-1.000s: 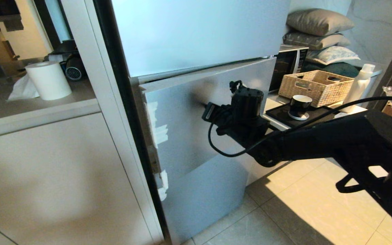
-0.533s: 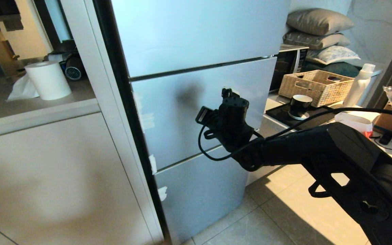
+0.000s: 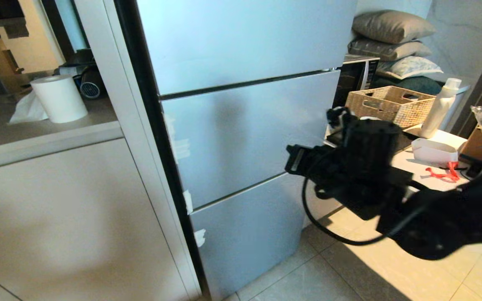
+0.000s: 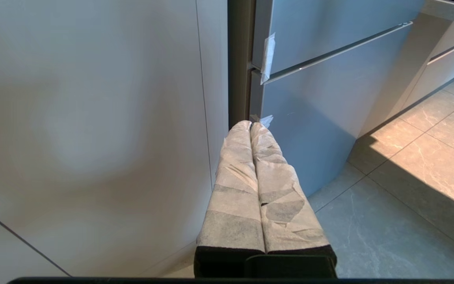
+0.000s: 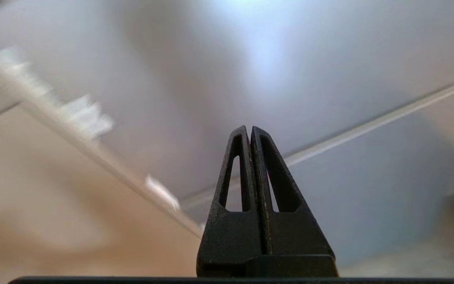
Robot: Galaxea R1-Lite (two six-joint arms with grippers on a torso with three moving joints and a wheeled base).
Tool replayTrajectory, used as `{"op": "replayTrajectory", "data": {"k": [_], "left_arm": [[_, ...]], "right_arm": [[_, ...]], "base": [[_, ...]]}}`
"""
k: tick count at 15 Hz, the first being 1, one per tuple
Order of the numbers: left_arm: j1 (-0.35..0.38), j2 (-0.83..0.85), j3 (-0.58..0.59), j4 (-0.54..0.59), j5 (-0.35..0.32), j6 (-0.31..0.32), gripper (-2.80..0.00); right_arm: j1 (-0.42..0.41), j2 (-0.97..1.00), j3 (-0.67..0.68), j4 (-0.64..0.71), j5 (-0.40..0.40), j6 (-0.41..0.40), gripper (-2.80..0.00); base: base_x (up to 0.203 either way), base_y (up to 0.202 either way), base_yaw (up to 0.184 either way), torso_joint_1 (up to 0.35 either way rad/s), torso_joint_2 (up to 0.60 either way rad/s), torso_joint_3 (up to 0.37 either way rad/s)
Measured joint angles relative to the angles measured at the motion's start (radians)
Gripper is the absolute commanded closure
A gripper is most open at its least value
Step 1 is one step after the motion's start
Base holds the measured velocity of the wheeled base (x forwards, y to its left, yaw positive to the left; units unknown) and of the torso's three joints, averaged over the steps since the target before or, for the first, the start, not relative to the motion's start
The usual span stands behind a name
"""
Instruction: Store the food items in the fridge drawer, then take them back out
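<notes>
Fridge drawer and the tomato-like food item not visible anywhere: the tall silver-grey fridge (image 3: 241, 125) has all its flat front panels shut, so whatever is inside is hidden. Right end effector (image 5: 249, 132) has its two black slotted fingers pressed together, nothing between them, tips aimed at the fridge front near a seam between panels; no contact that can be made out, and that wrist view is blurred. In the head view only the black wrist body and cable of the right arm (image 3: 362, 167) show, in front of the fridge's right edge; the fingers themselves are hidden behind the wrist. Left end effector (image 4: 250, 125) has its white cloth-wrapped fingers closed flat against each other, empty, low by the black gap between the beige cabinet panel (image 4: 93, 118) and the fridge, over the grey tiled floor (image 4: 408, 177). Left arm is out of the head view. The table (image 3: 416, 163) to the right is partly blocked by the arm; on it a woven wicker basket (image 3: 387, 104), a white plastic bottle (image 3: 439, 106), a red strap-like object (image 3: 444, 173).
</notes>
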Motion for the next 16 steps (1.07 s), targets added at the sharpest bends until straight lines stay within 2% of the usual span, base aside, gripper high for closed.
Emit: {"op": "replayTrajectory", "data": {"k": [3, 6, 7, 8, 12, 14, 16], "left_arm": [[0.000, 0.000, 0.000, 0.000, 0.000, 0.000, 0.00], [0.000, 0.000, 0.000, 0.000, 0.000, 0.000, 0.00], [0.000, 0.000, 0.000, 0.000, 0.000, 0.000, 0.00], [0.000, 0.000, 0.000, 0.000, 0.000, 0.000, 0.00], [0.000, 0.000, 0.000, 0.000, 0.000, 0.000, 0.00], [0.000, 0.000, 0.000, 0.000, 0.001, 0.000, 0.00], [0.000, 0.000, 0.000, 0.000, 0.000, 0.000, 0.00]], "right_arm": [[-0.008, -0.314, 0.278, -0.004, -0.064, -0.043, 0.00], [-0.044, -0.575, 0.515, 0.088, -0.235, -0.060, 0.00], [-0.093, -0.647, 0.580, 0.135, -0.263, -0.073, 0.00], [-0.164, -0.725, 0.634, 0.186, -0.240, -0.101, 0.00], [-0.455, -1.106, 0.792, 0.455, 0.046, -0.268, 0.00], [-0.534, -1.318, 0.861, 0.578, 0.135, -0.331, 0.00], [-0.586, -1.521, 0.907, 0.709, 0.190, -0.385, 0.00]], "base": [[0.000, 0.000, 0.000, 0.000, 0.00, 0.000], [0.000, 0.000, 0.000, 0.000, 0.00, 0.000], [0.000, 0.000, 0.000, 0.000, 0.00, 0.000], [0.000, 0.000, 0.000, 0.000, 0.00, 0.000], [0.000, 0.000, 0.000, 0.000, 0.00, 0.000], [0.000, 0.000, 0.000, 0.000, 0.00, 0.000], [0.000, 0.000, 0.000, 0.000, 0.00, 0.000]]}}
